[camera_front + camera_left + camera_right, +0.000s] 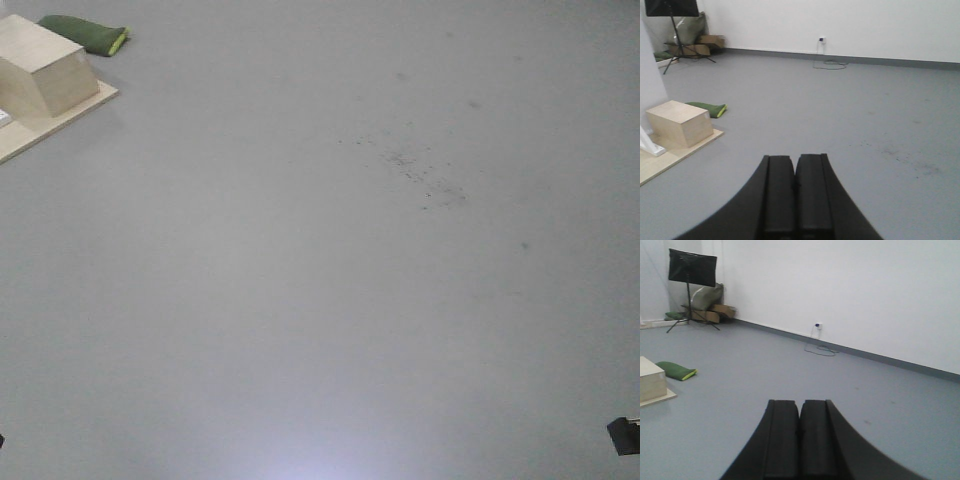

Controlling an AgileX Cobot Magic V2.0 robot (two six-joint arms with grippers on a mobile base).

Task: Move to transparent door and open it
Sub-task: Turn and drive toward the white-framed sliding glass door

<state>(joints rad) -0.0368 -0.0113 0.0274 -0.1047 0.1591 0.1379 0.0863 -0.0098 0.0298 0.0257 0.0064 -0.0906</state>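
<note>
No transparent door in any view, so we judge this the drive-up stage. Left gripper and right gripper both pinched closed, empty, matte black pads flush: likely stowed for travel. Pale wooden box on a flat board; soft green cushion just behind it; smooth grey floor.

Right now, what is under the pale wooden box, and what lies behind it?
The wooden box stands on a flat pale board. Behind it lies a green pouch on the floor; the box hides part of it.
</note>
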